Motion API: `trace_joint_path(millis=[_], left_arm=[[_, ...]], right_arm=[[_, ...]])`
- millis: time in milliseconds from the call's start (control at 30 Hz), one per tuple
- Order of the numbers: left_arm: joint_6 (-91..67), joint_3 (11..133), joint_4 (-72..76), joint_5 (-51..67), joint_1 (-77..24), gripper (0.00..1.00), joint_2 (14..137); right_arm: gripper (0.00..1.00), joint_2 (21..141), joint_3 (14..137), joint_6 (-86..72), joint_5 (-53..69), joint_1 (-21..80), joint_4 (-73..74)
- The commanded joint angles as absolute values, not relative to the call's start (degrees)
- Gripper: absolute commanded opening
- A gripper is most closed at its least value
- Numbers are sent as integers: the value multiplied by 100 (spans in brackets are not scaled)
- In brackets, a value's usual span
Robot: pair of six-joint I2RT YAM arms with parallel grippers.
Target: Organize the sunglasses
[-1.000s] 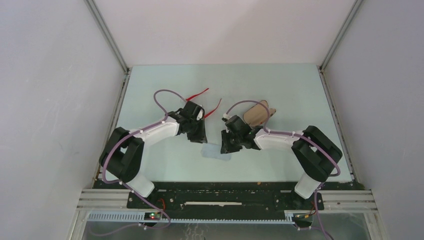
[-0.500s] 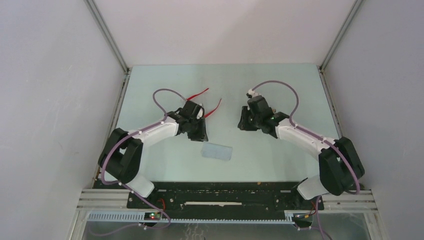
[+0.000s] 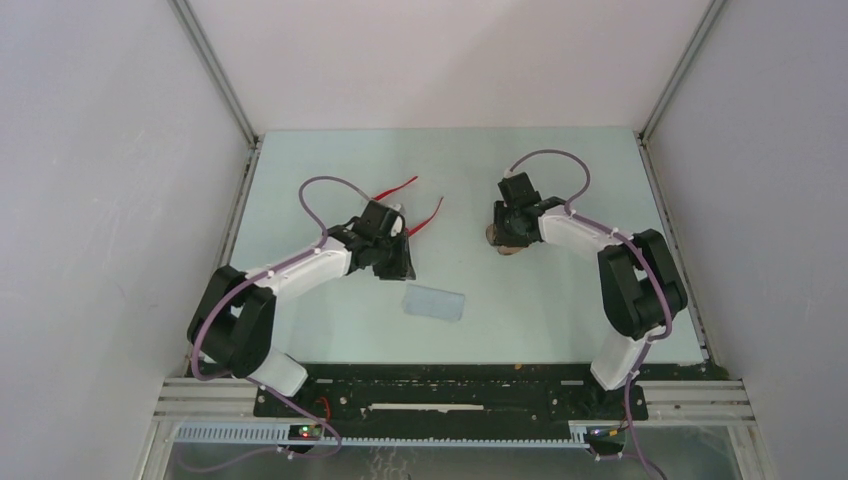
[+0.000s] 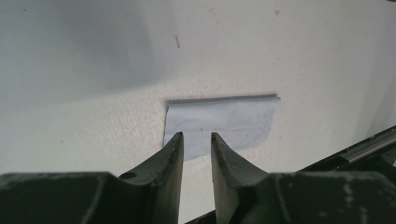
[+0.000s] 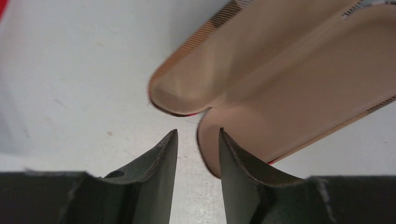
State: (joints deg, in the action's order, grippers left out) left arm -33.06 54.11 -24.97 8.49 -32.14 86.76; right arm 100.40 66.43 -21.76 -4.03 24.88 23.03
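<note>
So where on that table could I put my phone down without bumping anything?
Bare table: the far strip behind the sunglasses and case, and right of the case. Crowded: the middle, with left gripper, right gripper and cloth.

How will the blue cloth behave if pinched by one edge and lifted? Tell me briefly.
The blue cloth lies thin and flat on the table, so it is probably floppy and would drape from a pinch. It looks very light, so a push would likely slide or bunch it.
</note>
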Motion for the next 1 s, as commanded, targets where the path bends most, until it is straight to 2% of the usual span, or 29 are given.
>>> trace_joint_path(millis=[0, 500, 733, 833, 967], left_arm=[[-3323, 5224, -2435, 765, -3243, 33, 8459], [-3278, 5319, -2410, 825, -3250, 32, 8621], [-3226, 5345, -2449, 842, -3243, 32, 8604], [-3234, 5334, -2427, 852, -3238, 33, 8604], [-3243, 5333, -2426, 866, -3244, 33, 8596]], right_arm=[[46, 10142, 6792, -1910, -366, 2412, 2567], [46, 10231, 6680, -2117, 304, 2904, 2572], [46, 9817, 6818, -1664, 9, 2800, 2668], [56, 9932, 7072, -1377, -362, 2716, 2937], [64, 10206, 7348, -1164, -668, 2676, 3228]])
